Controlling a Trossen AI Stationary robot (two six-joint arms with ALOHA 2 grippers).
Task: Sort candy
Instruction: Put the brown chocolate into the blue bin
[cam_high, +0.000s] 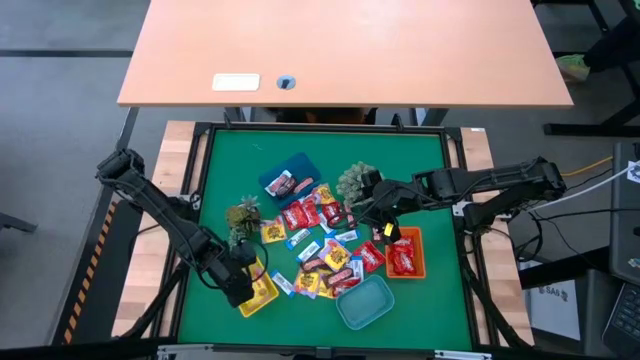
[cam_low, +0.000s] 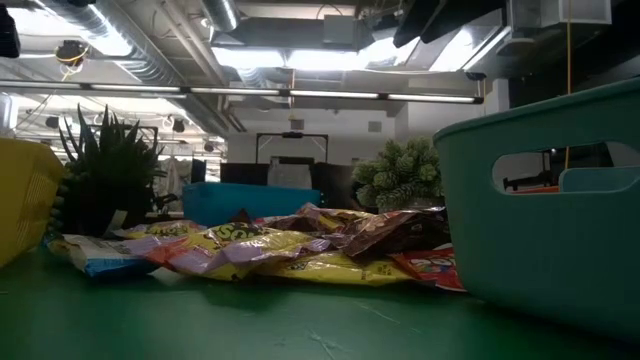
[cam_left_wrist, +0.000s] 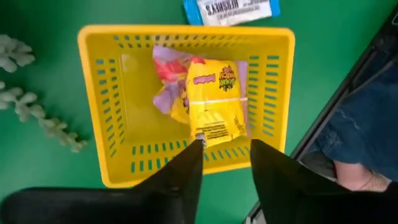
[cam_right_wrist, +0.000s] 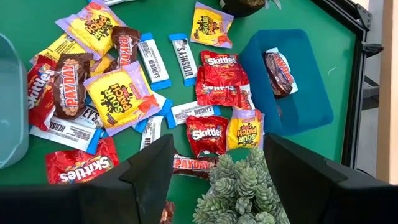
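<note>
Spread over the middle of the green bench (cam_high: 420, 300): the candy (cam_high: 322, 245), a loose heap of flat crinkled foil packets, ringed by four small plastic trays. Toward the far edge, a blue tray (cam_right_wrist: 292, 87) holding dark brown packets; by the right edge, an orange tray (cam_high: 405, 252) with red packets; near the front edge, an empty-looking teal tray (cam_high: 365, 302) with smooth walls and a handle slot; toward the front-left corner, a slotted yellow basket (cam_left_wrist: 99, 93) holding a yellow Sour Patch packet (cam_left_wrist: 214, 102) over a purple-and-red wrapper. Readable on the heap: red Skittles (cam_right_wrist: 217, 71), brown Payday (cam_right_wrist: 69, 84), blue-and-white Hershey's (cam_right_wrist: 185, 59), yellow Sour Patch (cam_right_wrist: 118, 98). Two spiky artificial plants crowding the pile: a dark green one (cam_high: 241, 217) left of it, a pale succulent-like one (cam_high: 353, 180) at its far right side, directly before the right end effector. Left end effector (cam_left_wrist: 226, 152) poised over the near wall of the yellow basket, fingers parted a little, nothing pinched, tips just above the Sour Patch packet. Right end effector (cam_right_wrist: 217, 155) above the right side of the heap beside the pale plant, fingers spread wide and empty. Beyond the far edge, a second light wood table (cam_high: 340, 50) with a white label.
</note>
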